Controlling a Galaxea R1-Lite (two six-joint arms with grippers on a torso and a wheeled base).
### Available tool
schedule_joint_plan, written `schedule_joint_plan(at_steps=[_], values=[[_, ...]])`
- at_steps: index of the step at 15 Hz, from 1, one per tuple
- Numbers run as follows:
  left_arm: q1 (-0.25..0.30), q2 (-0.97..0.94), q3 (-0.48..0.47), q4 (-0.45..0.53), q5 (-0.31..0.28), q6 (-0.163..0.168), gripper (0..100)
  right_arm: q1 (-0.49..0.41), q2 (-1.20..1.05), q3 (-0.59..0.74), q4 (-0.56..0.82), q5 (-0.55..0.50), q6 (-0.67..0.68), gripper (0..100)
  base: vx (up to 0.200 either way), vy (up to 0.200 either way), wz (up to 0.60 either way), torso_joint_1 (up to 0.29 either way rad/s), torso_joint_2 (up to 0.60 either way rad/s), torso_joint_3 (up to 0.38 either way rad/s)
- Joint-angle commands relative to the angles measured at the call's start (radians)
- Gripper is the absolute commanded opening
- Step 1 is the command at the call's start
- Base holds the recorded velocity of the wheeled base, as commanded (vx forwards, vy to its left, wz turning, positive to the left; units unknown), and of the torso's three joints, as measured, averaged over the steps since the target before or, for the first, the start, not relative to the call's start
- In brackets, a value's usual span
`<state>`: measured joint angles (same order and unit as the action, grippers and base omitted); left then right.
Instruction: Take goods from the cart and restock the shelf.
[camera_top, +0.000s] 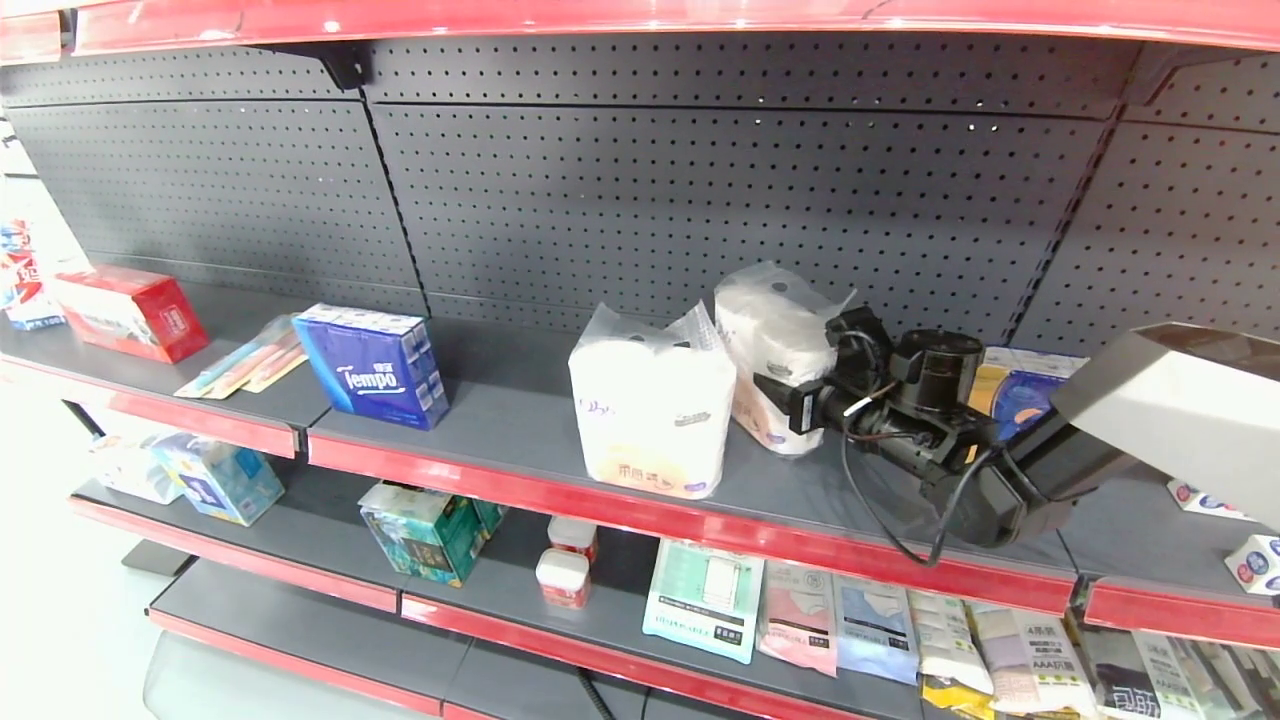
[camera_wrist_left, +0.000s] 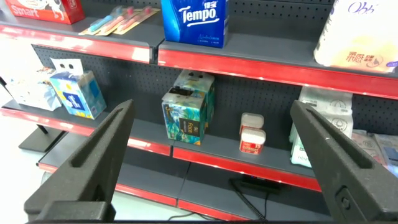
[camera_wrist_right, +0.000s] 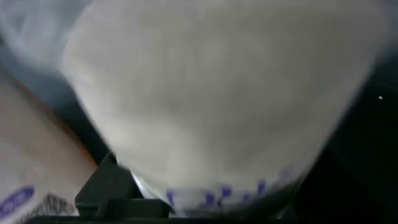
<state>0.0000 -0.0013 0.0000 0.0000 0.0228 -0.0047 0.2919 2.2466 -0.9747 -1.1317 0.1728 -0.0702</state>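
At the left of the head view a red box (camera_top: 130, 312) and a blue tissue pack (camera_top: 375, 365) sit on the upper shelf (camera_top: 500, 425). At centre stands a white toilet paper pack (camera_top: 650, 410). Just right of it and farther back, a second toilet paper pack (camera_top: 772, 340) stands on the same shelf, with the right gripper (camera_top: 800, 400) closed on its side. In the left wrist view the left gripper (camera_wrist_left: 210, 109) is spread wide and holds nothing, facing the lower shelves.
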Motion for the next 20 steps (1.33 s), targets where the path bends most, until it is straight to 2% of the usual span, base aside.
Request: schedule_joint_plan(at_steps=[1, 4, 7, 11, 15, 17, 18, 20], values=[[0.000, 0.001, 0.000, 0.000, 0.000, 0.000, 100, 0.001, -0.016, 0.005, 0.000, 0.002, -0.003, 0, 0.000, 0.000, 0.00, 0.000, 0.00, 0.000], [0.000, 0.001, 0.000, 0.000, 0.000, 0.000, 100, 0.000, -0.025, 0.010, 0.000, 0.024, -0.011, 0, 0.000, 0.000, 0.00, 0.000, 0.00, 0.000], [0.000, 0.001, 0.000, 0.000, 0.000, 0.000, 100, 0.000, -0.015, -0.032, 0.009, 0.132, -0.016, 0, 0.000, 0.000, 0.00, 0.000, 0.00, 0.000], [0.000, 0.001, 0.000, 0.000, 0.000, 0.000, 100, 0.003, 0.014, -0.085, 0.050, 0.165, -0.016, 0, 0.000, 0.000, 0.00, 0.000, 0.00, 0.000], [0.002, 0.001, 0.000, 0.000, 0.000, 0.000, 100, 0.000, 0.039, -0.095, 0.050, 0.324, -0.016, 0, 0.000, 0.000, 0.00, 0.000, 0.00, 0.000], [0.002, 0.001, 0.000, 0.000, 0.000, 0.000, 100, 0.004, 0.053, -0.119, 0.052, 0.340, -0.016, 0, 0.000, 0.000, 0.00, 0.000, 0.00, 0.000], [0.000, 0.001, 0.000, 0.000, 0.000, 0.000, 100, 0.009, 0.091, -0.185, 0.053, 0.335, -0.017, 0, 0.000, 0.000, 0.00, 0.000, 0.00, 0.000], [0.000, 0.001, 0.000, 0.000, 0.000, 0.000, 100, 0.016, 0.105, -0.231, 0.078, 0.330, -0.017, 0, 0.000, 0.000, 0.00, 0.000, 0.00, 0.000]])
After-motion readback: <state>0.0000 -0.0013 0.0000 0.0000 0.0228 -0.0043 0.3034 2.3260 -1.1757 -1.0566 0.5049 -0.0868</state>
